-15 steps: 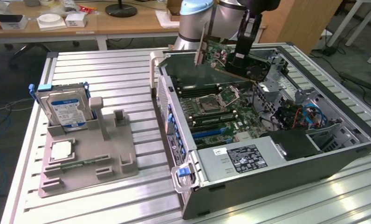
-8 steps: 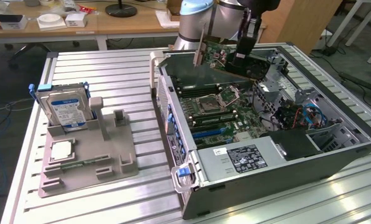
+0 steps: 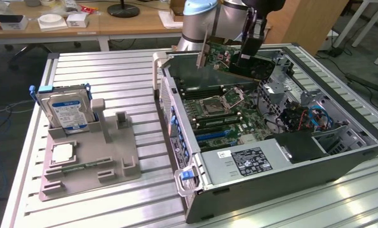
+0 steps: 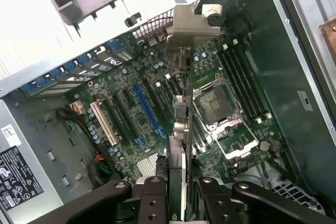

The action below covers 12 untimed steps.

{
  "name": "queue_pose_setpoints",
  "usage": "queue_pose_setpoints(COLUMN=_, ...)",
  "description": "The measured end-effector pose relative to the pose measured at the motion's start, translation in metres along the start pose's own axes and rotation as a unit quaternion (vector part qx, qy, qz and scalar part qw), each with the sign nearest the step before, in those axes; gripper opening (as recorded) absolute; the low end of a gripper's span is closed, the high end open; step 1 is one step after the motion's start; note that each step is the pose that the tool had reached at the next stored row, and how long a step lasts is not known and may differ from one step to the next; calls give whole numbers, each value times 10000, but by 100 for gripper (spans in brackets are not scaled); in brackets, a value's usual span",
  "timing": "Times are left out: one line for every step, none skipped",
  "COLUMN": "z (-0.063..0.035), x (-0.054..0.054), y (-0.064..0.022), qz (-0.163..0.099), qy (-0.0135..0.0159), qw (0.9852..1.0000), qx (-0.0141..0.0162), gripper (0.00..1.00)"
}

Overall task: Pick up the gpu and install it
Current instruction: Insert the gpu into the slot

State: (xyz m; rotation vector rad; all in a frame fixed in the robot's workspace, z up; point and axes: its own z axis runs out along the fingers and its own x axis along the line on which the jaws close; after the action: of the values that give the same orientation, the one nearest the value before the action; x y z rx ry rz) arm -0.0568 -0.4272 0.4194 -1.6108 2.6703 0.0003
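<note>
Gripper (image 3: 245, 61) pinches the gpu (image 3: 219, 56) by its edge, fingers closed on the card. The gpu hangs tilted in the air over the open pc case (image 3: 290, 166), above the motherboard (image 3: 221, 114), not seated. Its silver bracket (image 4: 191, 22) points at the case's rear wall, likely to meet the opening there. Wrist view: card edge-on (image 4: 178, 129), beside the blue slot (image 4: 147, 111). Hard drive (image 3: 65, 111) stands well apart on the worktop (image 3: 113, 66).

gpu (image 3: 222, 53): shiny metal bracket (image 4: 191, 23); table (image 3: 100, 71): ribbed matt metal; holder (image 3: 122, 167): matt grey plastic

One gpu (image 3: 223, 55), one hard drive (image 3: 67, 110).
</note>
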Motion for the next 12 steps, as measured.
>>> queue_pose_setpoints(z=0, x=0, y=0, qz=-12, qy=0, qw=10000, qx=0, gripper=26)
queue_pose_setpoints(z=0, x=0, y=0, qz=-13, qy=0, qw=10000, qx=0, gripper=26)
queue_pose_setpoints(z=0, x=0, y=0, qz=-13, qy=0, qw=10000, qx=0, gripper=26)
queue_pose_setpoints(z=0, x=0, y=0, qz=-13, qy=0, qw=10000, qx=0, gripper=26)
queue_pose_setpoints(z=0, x=0, y=0, qz=-14, qy=0, qw=10000, qx=0, gripper=26)
queue_pose_setpoints(z=0, x=0, y=0, qz=-13, qy=0, qw=10000, qx=-1, gripper=26)
queue_pose_setpoints(z=0, x=0, y=0, qz=-13, qy=0, qw=10000, qx=0, gripper=26)
queue_pose_setpoints(z=0, x=0, y=0, qz=-16, qy=0, qw=10000, qx=0, gripper=26)
queue_pose_setpoints(z=0, x=0, y=0, qz=-23, qy=0, qw=10000, qx=0, gripper=26)
queue_pose_setpoints(z=0, x=0, y=0, qz=-48, qy=-1, qw=10000, qx=-1, gripper=26)
queue_pose_setpoints(z=0, x=0, y=0, qz=-94, qy=-1, qw=10000, qx=-2, gripper=26)
queue_pose_setpoints(z=0, x=0, y=0, qz=-172, qy=-2, qw=9999, qx=-4, gripper=26)
